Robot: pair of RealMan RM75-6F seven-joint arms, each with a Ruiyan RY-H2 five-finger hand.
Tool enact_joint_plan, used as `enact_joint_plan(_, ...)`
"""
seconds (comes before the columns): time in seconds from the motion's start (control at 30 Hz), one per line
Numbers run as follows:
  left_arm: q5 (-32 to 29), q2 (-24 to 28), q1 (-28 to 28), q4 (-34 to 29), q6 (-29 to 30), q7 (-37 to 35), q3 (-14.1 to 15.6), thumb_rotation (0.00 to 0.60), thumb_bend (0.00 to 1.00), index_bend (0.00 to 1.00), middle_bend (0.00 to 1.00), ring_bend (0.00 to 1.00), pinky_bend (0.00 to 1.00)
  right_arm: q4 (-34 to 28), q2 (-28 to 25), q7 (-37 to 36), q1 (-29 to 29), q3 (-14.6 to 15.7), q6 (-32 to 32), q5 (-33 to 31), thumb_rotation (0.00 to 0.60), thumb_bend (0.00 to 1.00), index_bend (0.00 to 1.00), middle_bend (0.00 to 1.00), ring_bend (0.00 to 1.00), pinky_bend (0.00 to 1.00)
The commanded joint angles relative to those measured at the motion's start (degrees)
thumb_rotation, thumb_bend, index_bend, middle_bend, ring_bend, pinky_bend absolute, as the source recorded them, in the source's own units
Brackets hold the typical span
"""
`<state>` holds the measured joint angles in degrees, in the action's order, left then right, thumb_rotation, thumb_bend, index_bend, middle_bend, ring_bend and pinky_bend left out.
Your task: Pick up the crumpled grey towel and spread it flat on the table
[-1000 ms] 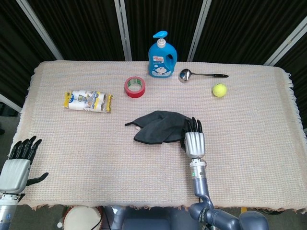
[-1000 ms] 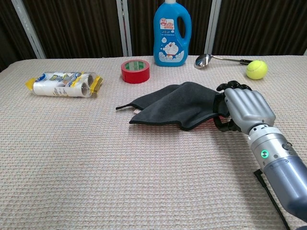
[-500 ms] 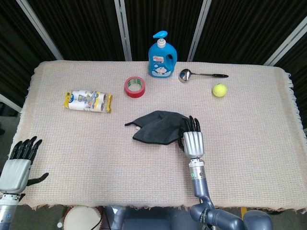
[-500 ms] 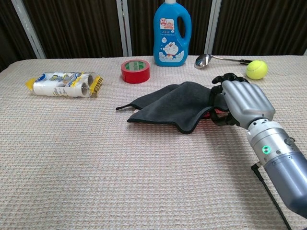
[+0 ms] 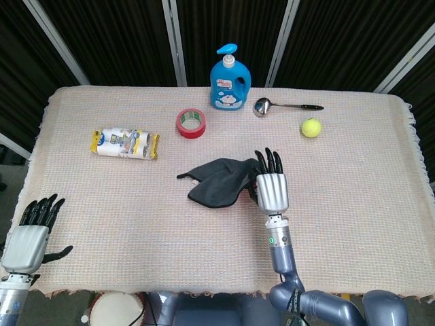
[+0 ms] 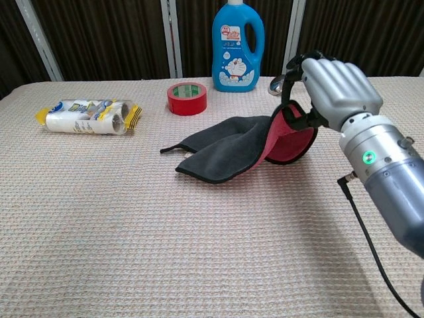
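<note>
The crumpled grey towel (image 5: 219, 180) (image 6: 228, 147) lies near the middle of the table, with a red underside showing where its right edge is raised. My right hand (image 5: 270, 188) (image 6: 333, 87) grips that right edge and holds it up off the cloth; the towel's left part still rests on the table. At the front left corner my left hand (image 5: 30, 232) hovers with its fingers spread and nothing in it; the chest view does not show it.
A red tape roll (image 5: 191, 123) (image 6: 187, 98), a blue detergent bottle (image 5: 229, 78) (image 6: 237, 46), a metal ladle (image 5: 282, 106) and a yellow tennis ball (image 5: 311, 127) stand along the back. A packet of white rolls (image 5: 125, 142) (image 6: 87, 116) lies at the left. A woven cloth (image 5: 353, 190) covers the table.
My right hand has risen and lifted the towel's right edge, baring its red underside; the towel has bunched a little to the left. The left hand has barely shifted.
</note>
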<state>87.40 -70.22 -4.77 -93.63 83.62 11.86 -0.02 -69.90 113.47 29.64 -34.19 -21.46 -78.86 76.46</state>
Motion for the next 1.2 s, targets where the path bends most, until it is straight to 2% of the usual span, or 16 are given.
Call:
enact_joint_plan(0.03, -0.53, -0.28, -0.37, 0.04, -0.67, -0.13, -0.23, 0.6, 0.0, 0.0, 0.0, 0.0, 0.01, -4.1, -2.52, 4.86, -1.99, -2.99, 1.14, -1.9, 0.6, 0.56, 0.6, 0.19, 0.07, 0.11)
enact_joint_plan(0.3, -2.2, -0.92, -1.75, -0.14, -3.09, -0.84, -1.05, 0.6, 0.0, 0.0, 0.0, 0.0, 0.01, -9.11, -5.35, 12.86, -5.55, -7.8, 2.38, -5.65, 0.6, 0.56, 0.6, 0.19, 0.07, 0.11)
enact_joint_plan(0.47, -3.25, -1.21, -3.18, -1.35, -4.94, -1.39, -2.01, 0.6, 0.0, 0.0, 0.0, 0.0, 0.01, -11.43, -6.09, 16.61, -7.16, -9.15, 2.01, -7.38, 0.6, 0.56, 0.6, 0.19, 0.07, 0.11)
enact_joint_plan(0.7, -4.65, -3.59, -6.29, -4.88, -6.43, -0.9, -5.27, 0.6, 0.01, 0.0, 0.0, 0.0, 0.01, -13.72, -6.93, 21.78, -9.69, -10.77, 1.35, -9.97, 0.6, 0.56, 0.61, 0.19, 0.07, 0.11)
enact_joint_plan(0.83, -7.91, -5.55, -8.02, -7.4, -7.69, -0.05, -7.66, 0.6, 0.04, 0.06, 0.03, 0.0, 0.01, -14.4, -7.29, 23.66, -11.0, -11.47, 1.03, -11.34, 0.6, 0.56, 0.61, 0.19, 0.07, 0.11)
enact_joint_plan(1.03, -11.91, -10.79, -10.91, -7.59, -8.18, 2.93, -11.1, 0.6, 0.09, 0.2, 0.07, 0.0, 0.02, -14.62, -7.44, 25.26, -12.66, -11.83, 0.53, -13.11, 0.6, 0.56, 0.61, 0.2, 0.07, 0.11)
enact_joint_plan(1.2, -15.18, -15.65, -13.33, -6.59, -8.65, 5.14, -13.27, 0.6, 0.1, 0.22, 0.07, 0.0, 0.02, -13.95, -7.21, 25.49, -13.69, -11.39, 0.25, -14.08, 0.6, 0.56, 0.61, 0.2, 0.07, 0.11)
